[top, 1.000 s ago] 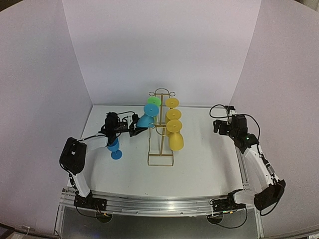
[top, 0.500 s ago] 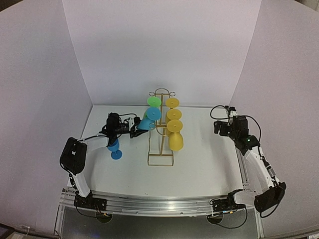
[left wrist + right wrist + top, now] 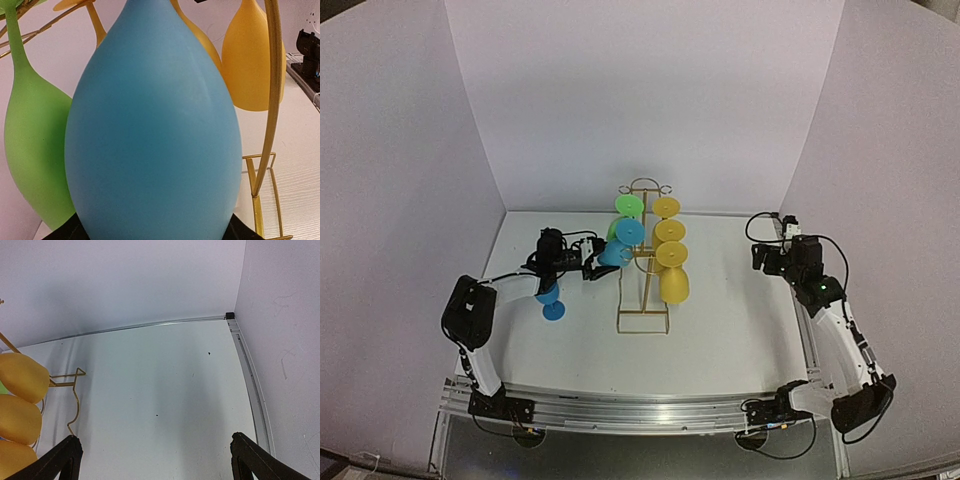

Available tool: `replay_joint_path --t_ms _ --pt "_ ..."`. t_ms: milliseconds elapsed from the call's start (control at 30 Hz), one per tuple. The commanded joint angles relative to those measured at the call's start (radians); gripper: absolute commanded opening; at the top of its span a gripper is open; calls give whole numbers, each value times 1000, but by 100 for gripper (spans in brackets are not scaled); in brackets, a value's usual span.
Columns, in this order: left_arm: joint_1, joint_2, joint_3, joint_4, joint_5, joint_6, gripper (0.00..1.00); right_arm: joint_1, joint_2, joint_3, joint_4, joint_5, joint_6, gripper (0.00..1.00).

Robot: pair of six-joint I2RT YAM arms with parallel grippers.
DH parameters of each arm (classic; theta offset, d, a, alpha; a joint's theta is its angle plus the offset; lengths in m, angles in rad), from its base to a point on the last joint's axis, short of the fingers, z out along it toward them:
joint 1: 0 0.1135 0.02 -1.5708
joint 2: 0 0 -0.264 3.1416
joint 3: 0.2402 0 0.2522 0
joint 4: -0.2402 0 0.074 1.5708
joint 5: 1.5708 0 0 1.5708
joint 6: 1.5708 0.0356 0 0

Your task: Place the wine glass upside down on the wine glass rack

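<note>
the right hand (image 3: 160, 460) is spread wide apart over bare table (image 3: 150, 370), close to the right wall (image 3: 280, 315). only the left wrist view shows the blue wine glass (image 3: 150, 130) up close, smooth and round, between the left hand (image 3: 592, 265) fingers; i cannot tell if they squeeze it. it is foot up at the left side of the gold wine glass rack (image 3: 642, 318), just beside a green glass (image 3: 35, 150).

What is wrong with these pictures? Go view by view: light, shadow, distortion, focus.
Top external: even, soft light, hardly any shadows around the wine glass rack; the wide-angle lens slightly bows the near edge of the table. Left wrist: the light blue wine glass fills the frame, with a mild sheen and no hard glare. Right wrist: a broad soft shadow lies across the table; no blur.
</note>
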Motion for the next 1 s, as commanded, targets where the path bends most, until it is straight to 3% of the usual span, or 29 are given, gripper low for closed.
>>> replay_joint_path --t_ms 0,267,533,767,967 --pt "-9 18 -2 -16 8 33 76 2 -14 3 21 -25 -9 98" --pt "-9 6 -39 26 16 38 84 2 -8 8 22 -56 -11 98" --pt "-9 -29 -83 13 -4 67 99 3 -9 14 21 -82 -3 98" --pt "-3 -77 -117 -1 -43 61 100 2 -19 16 21 -106 9 98" --pt "0 -192 -155 -143 -9 129 99 3 -29 15 21 -122 21 98"
